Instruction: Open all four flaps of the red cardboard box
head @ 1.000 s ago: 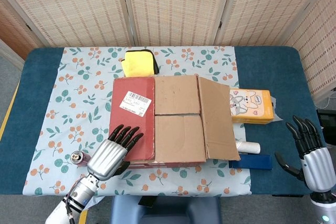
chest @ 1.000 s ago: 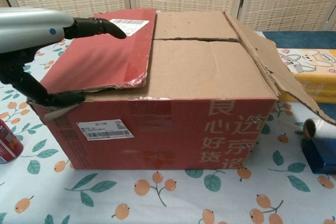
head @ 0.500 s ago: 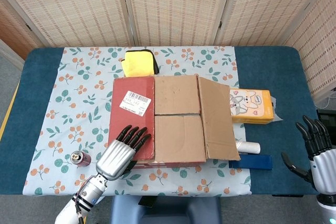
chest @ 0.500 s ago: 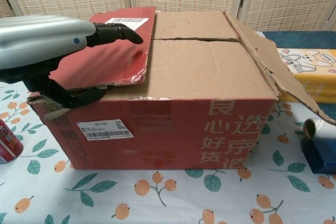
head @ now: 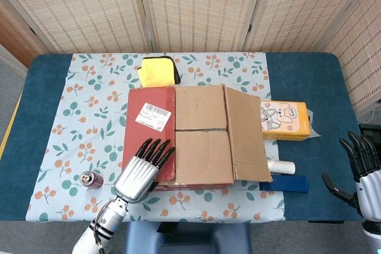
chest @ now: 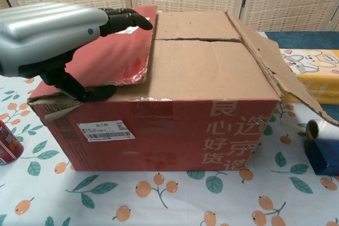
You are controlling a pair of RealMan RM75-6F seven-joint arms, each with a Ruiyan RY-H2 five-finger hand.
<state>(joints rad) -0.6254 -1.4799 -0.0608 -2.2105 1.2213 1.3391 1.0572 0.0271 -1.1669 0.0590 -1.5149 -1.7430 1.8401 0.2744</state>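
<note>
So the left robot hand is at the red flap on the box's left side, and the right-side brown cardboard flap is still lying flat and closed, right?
Not quite. The right-side brown cardboard flap is already folded outward, sloping down past the red cardboard box, as the chest view shows. The left robot hand is indeed at the red flap.

Behind the surface (head: 309, 81) stands a folding screen (head: 196, 7) of pale woven panels set in light wooden frames, its sections meeting at slight angles. The surface itself is covered in dark blue cloth, and over its middle lies a light tablecloth (head: 89, 105) printed with orange berries and green leaves (the same print fills the near ground in the chest view). A strip of grey floor (head: 9, 96) shows at the left edge, and the lighting is even and soft throughout.
</note>
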